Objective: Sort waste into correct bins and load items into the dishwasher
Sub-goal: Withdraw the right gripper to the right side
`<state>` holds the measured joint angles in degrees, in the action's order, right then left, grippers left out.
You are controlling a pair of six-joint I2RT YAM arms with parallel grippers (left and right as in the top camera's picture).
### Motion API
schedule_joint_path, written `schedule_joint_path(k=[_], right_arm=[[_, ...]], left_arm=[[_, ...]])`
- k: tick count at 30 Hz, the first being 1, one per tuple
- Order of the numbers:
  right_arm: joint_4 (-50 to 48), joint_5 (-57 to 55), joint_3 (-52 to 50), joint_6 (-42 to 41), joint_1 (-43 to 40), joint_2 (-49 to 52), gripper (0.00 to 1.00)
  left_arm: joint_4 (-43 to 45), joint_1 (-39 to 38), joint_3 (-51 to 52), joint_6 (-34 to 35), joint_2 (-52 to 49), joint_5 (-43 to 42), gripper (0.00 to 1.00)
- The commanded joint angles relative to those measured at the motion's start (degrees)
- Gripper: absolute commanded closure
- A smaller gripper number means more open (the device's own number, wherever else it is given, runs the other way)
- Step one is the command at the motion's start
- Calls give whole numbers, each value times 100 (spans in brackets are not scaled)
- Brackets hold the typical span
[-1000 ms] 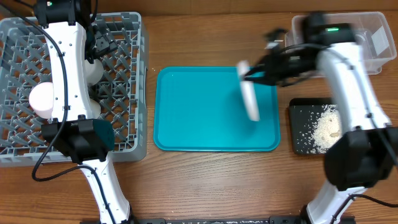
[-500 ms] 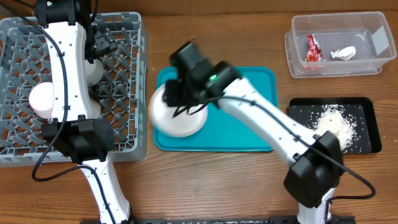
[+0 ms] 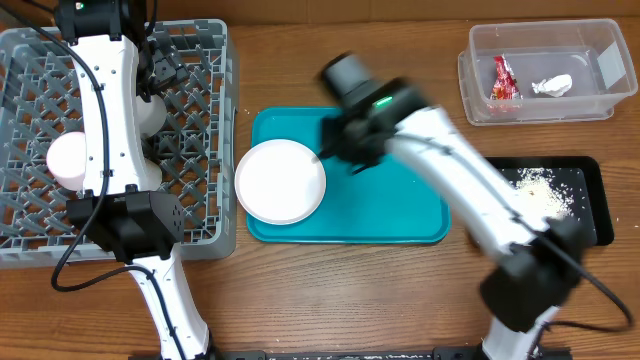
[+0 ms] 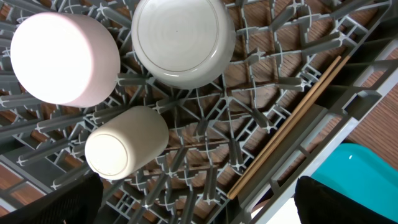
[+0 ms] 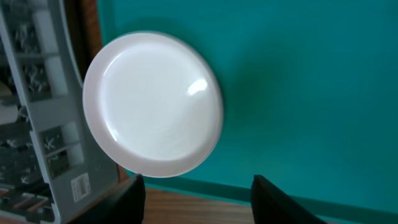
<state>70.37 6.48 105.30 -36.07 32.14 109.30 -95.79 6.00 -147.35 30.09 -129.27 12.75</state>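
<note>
Plate down: the large round white plate [image 3: 281, 180] now lies flat across the left edge of the big teal plastic tray [image 3: 400, 215], just beside the square grey lattice dish rack [image 3: 205, 60]. Half a second earlier the right gripper [image 3: 340, 150] was over the plate at that spot; it has since drawn back to the right, above the tray. Its fingers [image 5: 132, 202] stand partly apart with nothing between them.

The left gripper [image 4: 199, 208] hangs over the rack, spread wide and empty. Below it sit two pale bowls [image 4: 183, 40], one small white cup [image 4: 124, 149] and one pair of thin wooden chopsticks [image 4: 292, 118].

The clear rectangular plastic tub [image 3: 540, 117] holds one crumpled red wrapper [image 3: 503, 78] and one small crumpled white tissue [image 3: 552, 85], both unmoved. White rice-like scraps [image 3: 540, 200] lie scattered on the shallow black rectangular tray [image 3: 590, 175].
</note>
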Motion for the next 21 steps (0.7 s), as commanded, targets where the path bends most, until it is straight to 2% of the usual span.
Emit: schedule_joint_path(k=[1,9,17,19,21], right_arm=[[286,-149,437,2,-944,-876,0],[1117,-151,442,4,-3348,-1196,0],[1117,-151,439,4,-4673,-1165,0],[1117,-151,439,4,-4837,-1165,0],[1117,-151,439,4,-4962,-1165,0]], left_arm=[[9,-44,-13,13,-4,114,0],[9,-44,-13,13,-4,114,0],[35,-39,-13,37,-4,101,0],[221,-57,-13,293,-4,-240,0],[149,-90,-13,356,-4,-1128,0]])
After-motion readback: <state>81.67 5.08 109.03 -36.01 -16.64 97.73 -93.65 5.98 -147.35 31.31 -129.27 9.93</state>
